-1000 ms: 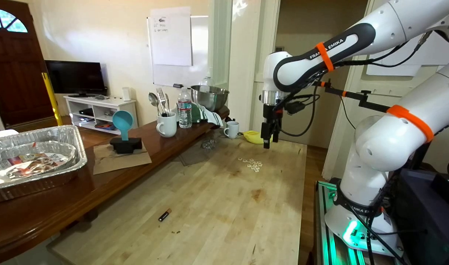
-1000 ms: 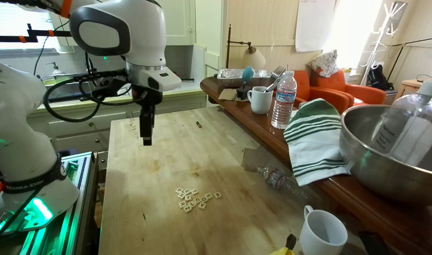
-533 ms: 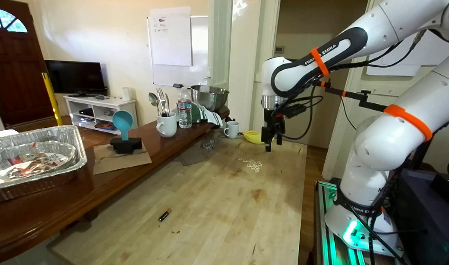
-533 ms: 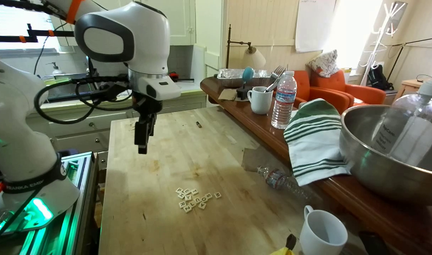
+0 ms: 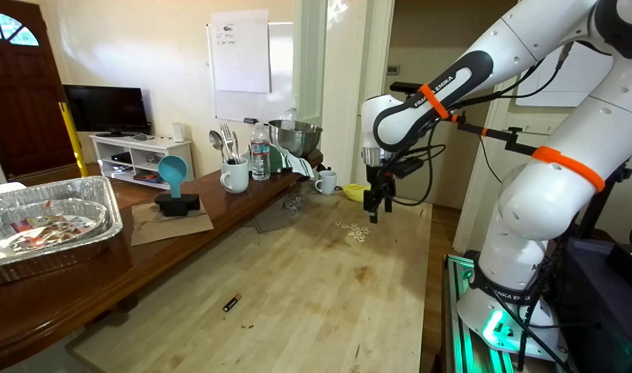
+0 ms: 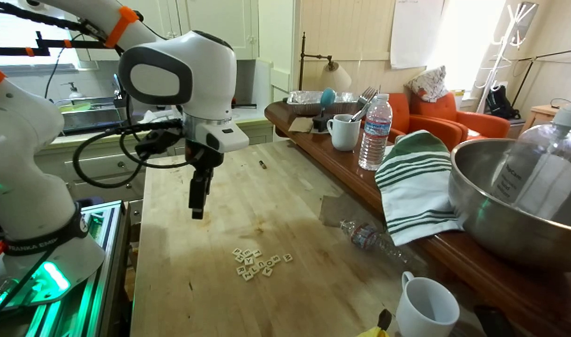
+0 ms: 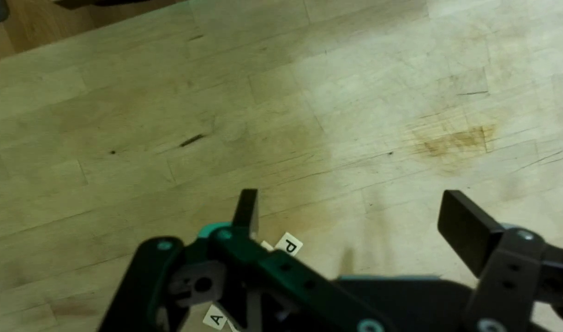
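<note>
My gripper [image 5: 381, 215] is open and empty, pointing down above the wooden table [image 5: 316, 311]. It also shows in an exterior view [image 6: 199, 213], where its fingers overlap each other. In the wrist view the two fingertips [image 7: 350, 205] stand wide apart with bare wood between them. Nearest are several small cream letter tiles, lying in a loose cluster on the table in both exterior views [image 5: 358, 233] [image 6: 248, 261]. In the wrist view a P tile [image 7: 289, 244] lies beside the left finger and an A tile [image 7: 214, 317] shows below it. The other tiles are mostly hidden there by the gripper.
A battery [image 5: 232, 302] lies on the table. A white mug [image 6: 428, 306], a yellow object [image 5: 355, 192] and a clear bottle [image 6: 365, 236] lie near one end. A raised brown ledge [image 5: 207, 212] bears a cutlery mug [image 5: 235, 176], water bottle [image 5: 260, 155], steel bowl [image 6: 515, 215] and foil tray [image 5: 109, 207].
My gripper has moved down toward the table and a little nearer the letter tiles. It stays open. The tiles and other objects have not moved.
</note>
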`<action>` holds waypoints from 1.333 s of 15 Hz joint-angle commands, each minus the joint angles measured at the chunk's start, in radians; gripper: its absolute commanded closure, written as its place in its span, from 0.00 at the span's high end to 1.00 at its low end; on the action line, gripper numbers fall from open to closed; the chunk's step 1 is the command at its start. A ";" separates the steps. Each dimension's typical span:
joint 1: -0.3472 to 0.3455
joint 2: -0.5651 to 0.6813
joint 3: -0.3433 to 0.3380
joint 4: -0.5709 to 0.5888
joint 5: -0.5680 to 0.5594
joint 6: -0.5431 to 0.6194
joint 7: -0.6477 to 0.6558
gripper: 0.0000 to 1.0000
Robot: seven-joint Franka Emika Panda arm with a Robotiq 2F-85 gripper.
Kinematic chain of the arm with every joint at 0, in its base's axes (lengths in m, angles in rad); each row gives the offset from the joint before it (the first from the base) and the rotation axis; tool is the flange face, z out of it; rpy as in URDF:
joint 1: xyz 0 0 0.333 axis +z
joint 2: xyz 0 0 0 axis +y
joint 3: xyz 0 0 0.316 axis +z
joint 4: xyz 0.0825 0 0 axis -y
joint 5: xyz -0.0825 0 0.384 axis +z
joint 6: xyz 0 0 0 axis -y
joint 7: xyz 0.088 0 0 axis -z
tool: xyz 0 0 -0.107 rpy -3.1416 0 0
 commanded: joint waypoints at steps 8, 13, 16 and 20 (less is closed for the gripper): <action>0.013 0.234 -0.038 0.001 -0.008 0.292 -0.154 0.90; 0.016 0.296 -0.055 0.001 0.010 0.385 -0.234 0.46; 0.015 0.331 -0.064 0.001 0.018 0.462 -0.274 0.22; 0.010 0.316 -0.059 0.002 0.003 0.454 -0.248 0.18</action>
